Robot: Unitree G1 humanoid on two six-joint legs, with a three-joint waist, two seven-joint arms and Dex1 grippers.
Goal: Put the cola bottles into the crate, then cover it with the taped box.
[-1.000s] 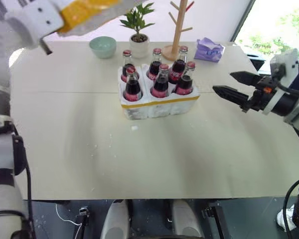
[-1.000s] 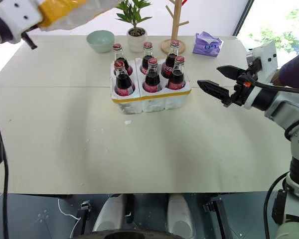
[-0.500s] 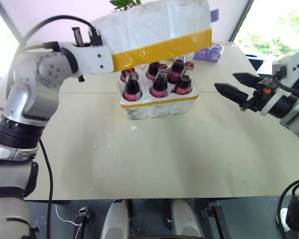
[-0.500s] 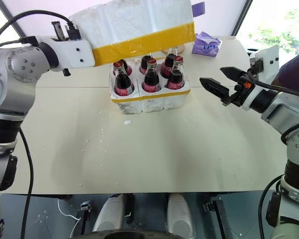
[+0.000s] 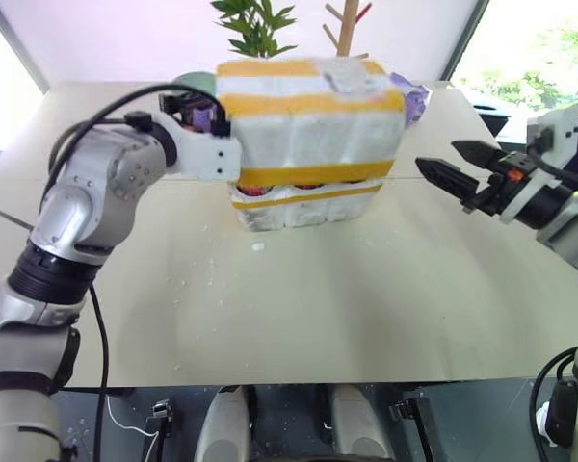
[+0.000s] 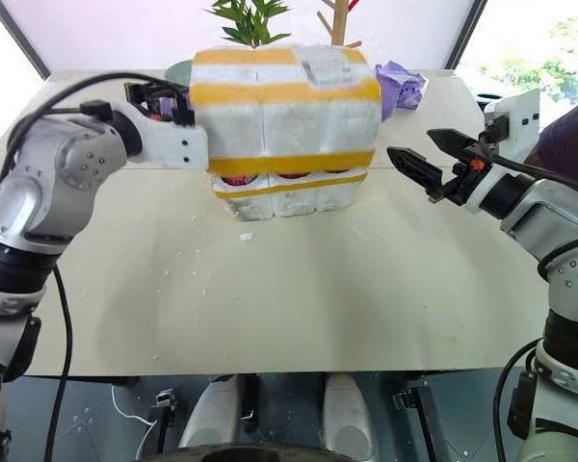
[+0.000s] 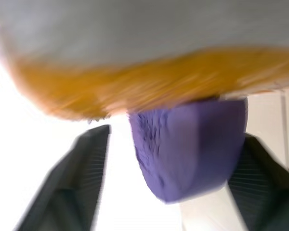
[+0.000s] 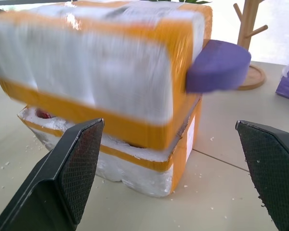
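Box: the taped box (image 5: 308,120) sits over the crate in the upper middle of the head view; white grainy styrofoam, yellow tape bands near top and bottom, moulded vertical ribs on its side.
Crate: the crate (image 5: 303,204) shows as a low white strip with one yellow band under the box's lower edge.
Bottles: the bottles (image 5: 254,190) are almost wholly hidden; only slivers of red show in the gap between box and crate.
Left gripper: the left gripper (image 7: 168,187) is at the box's left end, upper left of middle; in the wrist view its dark ribbed fingers (image 7: 74,185) stand spread, the blurred box close above them; whether they touch it I cannot tell.
Right gripper: the right gripper (image 5: 451,164), right of the box and apart from it, has its black cross-hatched fingers wide and empty.
Behind: a plant (image 5: 255,19), a wooden rack (image 5: 345,24) and a purple packet (image 5: 416,96) are partly cut off by the box.
Table: the table (image 5: 299,308) is pale, with white crumbs.
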